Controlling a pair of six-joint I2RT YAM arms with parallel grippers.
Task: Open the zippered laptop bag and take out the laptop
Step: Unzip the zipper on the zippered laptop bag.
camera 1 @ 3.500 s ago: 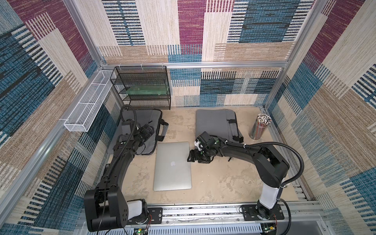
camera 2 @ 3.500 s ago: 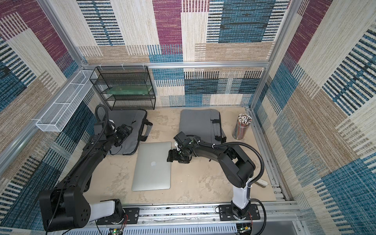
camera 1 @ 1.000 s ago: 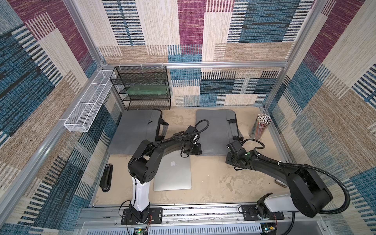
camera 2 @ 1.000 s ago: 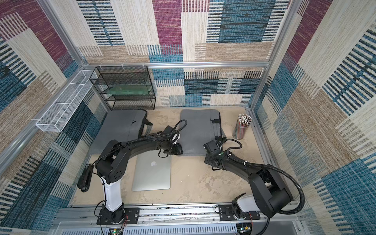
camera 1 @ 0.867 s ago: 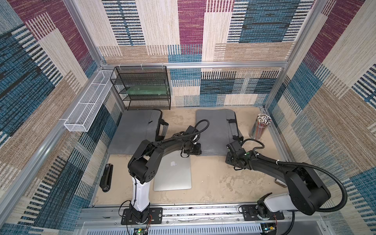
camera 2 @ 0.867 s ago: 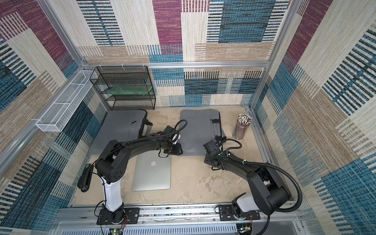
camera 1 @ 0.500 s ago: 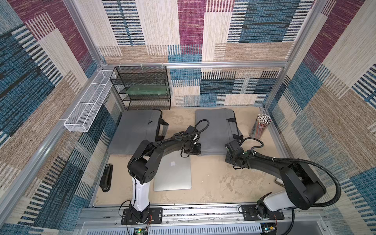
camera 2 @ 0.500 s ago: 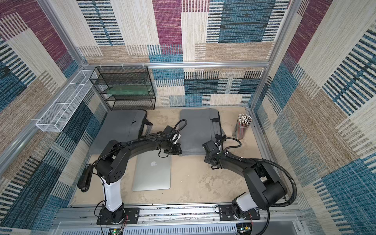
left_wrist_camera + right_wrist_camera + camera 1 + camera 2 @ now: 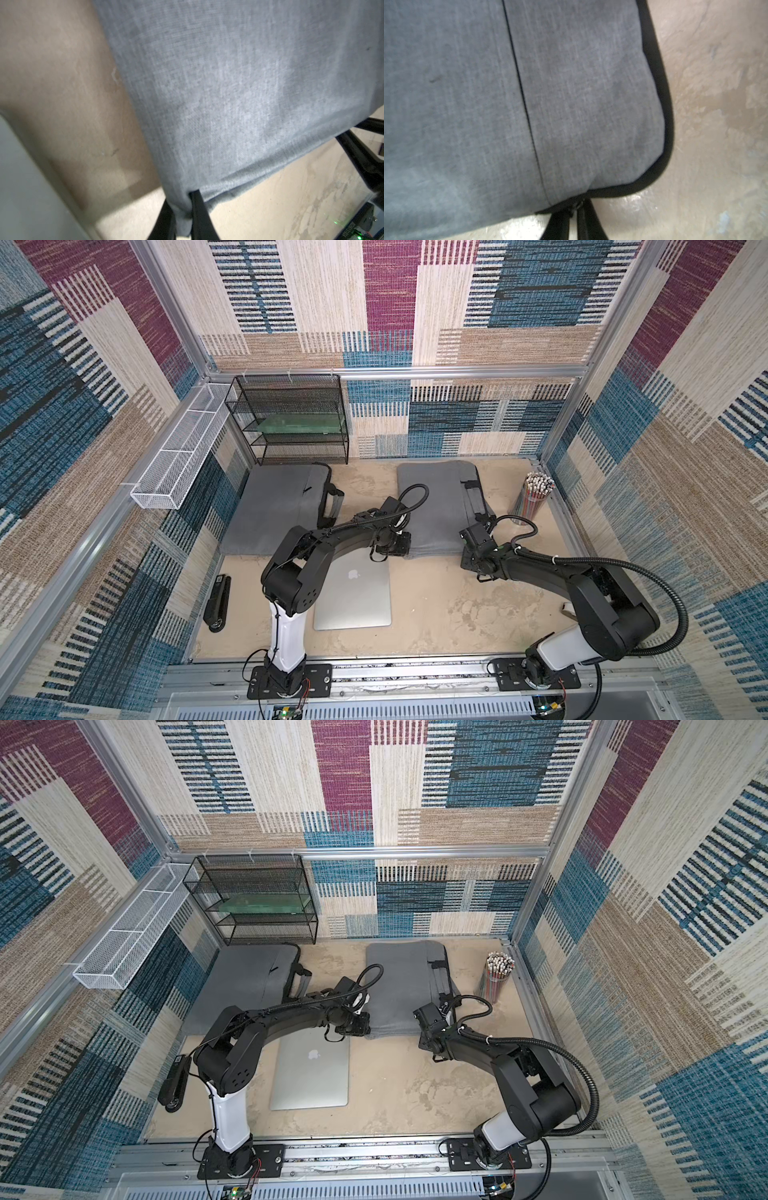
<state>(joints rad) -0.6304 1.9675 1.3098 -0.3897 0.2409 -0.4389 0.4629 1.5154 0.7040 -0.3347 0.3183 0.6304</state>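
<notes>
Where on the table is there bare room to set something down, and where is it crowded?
The widest bare patch of table lies between the laptop and the right arm. A narrower strip lies at the back, between the left bag and the right bag. Crowded: the right bag's near edge, where the left tool and the right tool pinch its corners.

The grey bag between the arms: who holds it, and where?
The left gripper pinches the grey bag's near corner; the right gripper is shut on what looks like its zipper pull.
</notes>
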